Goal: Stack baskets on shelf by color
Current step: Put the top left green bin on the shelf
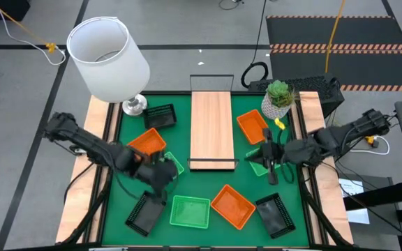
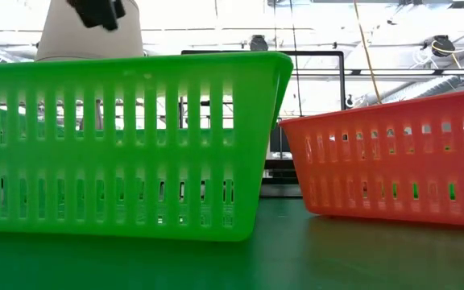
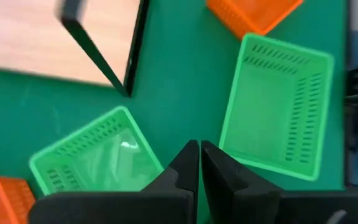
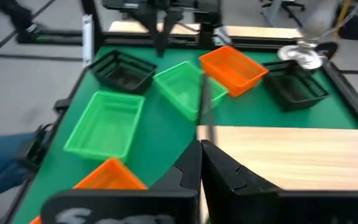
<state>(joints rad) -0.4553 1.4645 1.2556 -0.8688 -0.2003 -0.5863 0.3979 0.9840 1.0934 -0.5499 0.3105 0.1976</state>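
Left gripper (image 3: 199,163), fingers pressed together and empty, is held over a slatted green basket (image 3: 95,158); right gripper (image 4: 199,163) likewise (near shelf end). Light-wood shelf (image 1: 211,129) lies mid-mat.

High view: overhead, slanting down on the whole desk (image 1: 107,202) and both arms. Low view: at desk-top height, level, very near a green basket (image 2: 119,145) and an orange basket (image 2: 393,157). Left wrist view: close, looking down on the mat, sharing the shelf (image 3: 48,37) end with the high view. Right wrist view: looks across the desk, sharing that shelf.
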